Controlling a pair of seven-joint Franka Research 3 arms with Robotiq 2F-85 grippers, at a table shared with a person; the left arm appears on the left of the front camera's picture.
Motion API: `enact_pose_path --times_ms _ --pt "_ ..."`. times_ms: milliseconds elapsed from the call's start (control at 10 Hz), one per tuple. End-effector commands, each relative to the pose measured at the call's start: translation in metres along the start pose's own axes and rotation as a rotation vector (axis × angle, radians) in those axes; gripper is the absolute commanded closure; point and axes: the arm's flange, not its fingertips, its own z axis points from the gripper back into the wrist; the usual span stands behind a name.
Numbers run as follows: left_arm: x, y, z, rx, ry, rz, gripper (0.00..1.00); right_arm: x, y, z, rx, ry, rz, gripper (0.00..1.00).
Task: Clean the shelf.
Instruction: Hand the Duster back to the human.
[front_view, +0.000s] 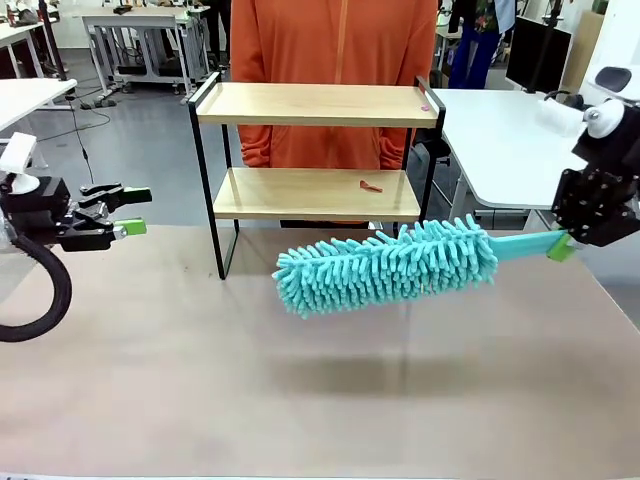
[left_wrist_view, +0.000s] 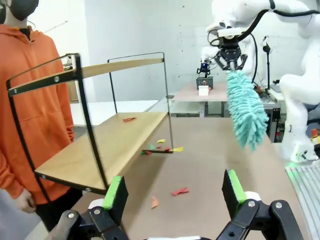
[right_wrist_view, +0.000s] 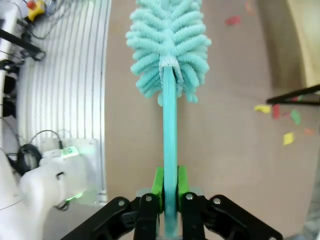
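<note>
The shelf (front_view: 318, 104) stands at the table's far middle, two light boards in a black frame. A red scrap (front_view: 371, 186) lies on its lower board and a small pink bit (front_view: 425, 106) on the top board's right end. My right gripper (front_view: 562, 245) is shut on the handle of a teal fluffy duster (front_view: 390, 265), whose head hangs level above the table, just in front of the lower board. In the right wrist view the green pads (right_wrist_view: 159, 186) clamp the duster's handle (right_wrist_view: 170, 145). My left gripper (front_view: 125, 212) hovers open and empty at the far left, left of the shelf (left_wrist_view: 110, 145).
A person in an orange hoodie (front_view: 335, 50) stands right behind the shelf. Coloured paper scraps (left_wrist_view: 180, 191) lie on the brown tabletop near the shelf's foot (left_wrist_view: 160, 147). A white table (front_view: 500, 140) stands at the back right.
</note>
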Motion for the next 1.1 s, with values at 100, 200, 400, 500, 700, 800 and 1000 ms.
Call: enact_pose_path --times_ms 100,200,400,500,700,800,1000 --pt "-0.003 -0.029 -0.009 -0.006 0.026 0.092 0.0 0.012 -0.021 0.004 -0.03 -0.114 0.108 0.87" --pt "-0.009 -0.03 -0.012 -0.029 0.023 0.132 0.0 0.015 -0.024 0.005 -0.057 -0.138 0.11 0.87" --pt "-0.014 -0.027 -0.024 -0.102 0.024 0.172 0.0 0.014 -0.025 0.003 -0.077 -0.167 0.093 0.87" --pt "-0.013 -0.02 -0.014 -0.032 0.012 0.123 0.0 0.018 -0.019 0.005 -0.045 -0.113 0.086 0.87" --pt "-0.013 -0.02 -0.014 -0.032 0.012 0.123 0.0 0.018 -0.019 0.005 -0.045 -0.113 0.086 0.87" --pt "-0.017 -0.022 -0.019 -0.051 0.019 0.145 0.0 0.018 -0.019 0.005 -0.045 -0.113 0.086 0.87" --pt "-0.018 -0.016 -0.048 -0.081 0.039 0.154 0.0 0.018 -0.019 0.005 -0.045 -0.113 0.086 0.87"
